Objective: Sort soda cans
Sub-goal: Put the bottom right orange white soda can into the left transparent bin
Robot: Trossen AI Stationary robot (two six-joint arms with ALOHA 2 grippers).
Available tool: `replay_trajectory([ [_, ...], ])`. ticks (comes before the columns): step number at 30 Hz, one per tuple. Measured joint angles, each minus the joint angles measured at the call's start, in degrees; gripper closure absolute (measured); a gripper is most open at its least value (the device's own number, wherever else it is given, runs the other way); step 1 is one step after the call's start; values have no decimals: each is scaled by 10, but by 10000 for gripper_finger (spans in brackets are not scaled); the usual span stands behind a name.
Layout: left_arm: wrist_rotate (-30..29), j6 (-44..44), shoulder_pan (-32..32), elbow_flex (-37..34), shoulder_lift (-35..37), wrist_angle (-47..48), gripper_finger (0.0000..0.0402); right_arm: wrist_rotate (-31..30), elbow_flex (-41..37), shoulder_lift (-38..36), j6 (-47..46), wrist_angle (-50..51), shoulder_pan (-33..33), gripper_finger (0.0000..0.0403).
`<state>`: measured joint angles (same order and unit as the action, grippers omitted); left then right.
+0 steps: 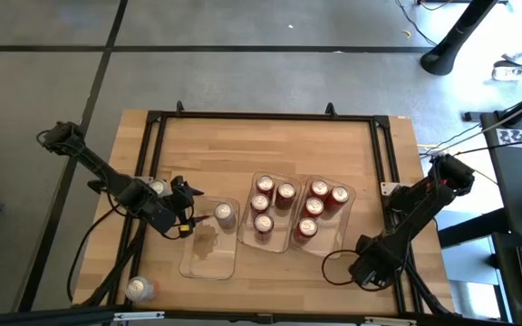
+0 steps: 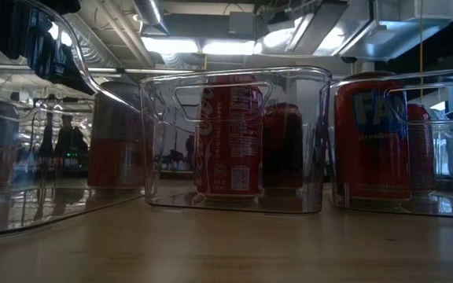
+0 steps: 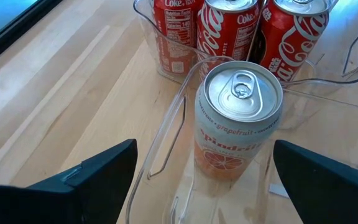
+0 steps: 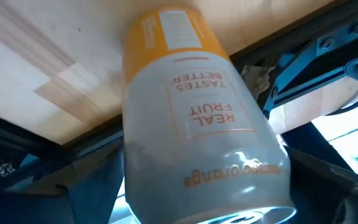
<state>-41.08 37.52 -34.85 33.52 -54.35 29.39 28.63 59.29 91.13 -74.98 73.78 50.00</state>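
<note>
The left arm reaches in from about nine o'clock, running across the table's left rail toward the centre with its wrist angled slightly down. The left gripper (image 1: 191,215) sits just left of the middle of the table, its two dark fingers (image 3: 98,174) spread wide apart and pointing toward three o'clock, with nothing pinched between them.

The right arm is folded back along the table's right edge, elbow up near three o'clock and forearm sloping down toward five o'clock. The right gripper (image 1: 367,270) hangs low at the near right corner, its fingers standing wide on either side of a can (image 4: 197,118).
</note>
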Motion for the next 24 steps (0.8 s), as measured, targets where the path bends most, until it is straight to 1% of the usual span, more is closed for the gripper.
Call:
replay_trajectory([
  [2,0,0,0,0,0,0,37,4,0,0,0,0,0,60],
  [6,0,0,0,0,0,0,37,9,1,0,-5,1,0,113],
  [11,2,1,0,0,0,0,37,5,9,1,-12,4,-1,114],
  [16,6,-8,0,0,0,0,37,-15,63,1,-34,24,-1,114],
  [24,6,-8,0,0,0,0,37,-4,162,1,-157,12,-1,114],
])
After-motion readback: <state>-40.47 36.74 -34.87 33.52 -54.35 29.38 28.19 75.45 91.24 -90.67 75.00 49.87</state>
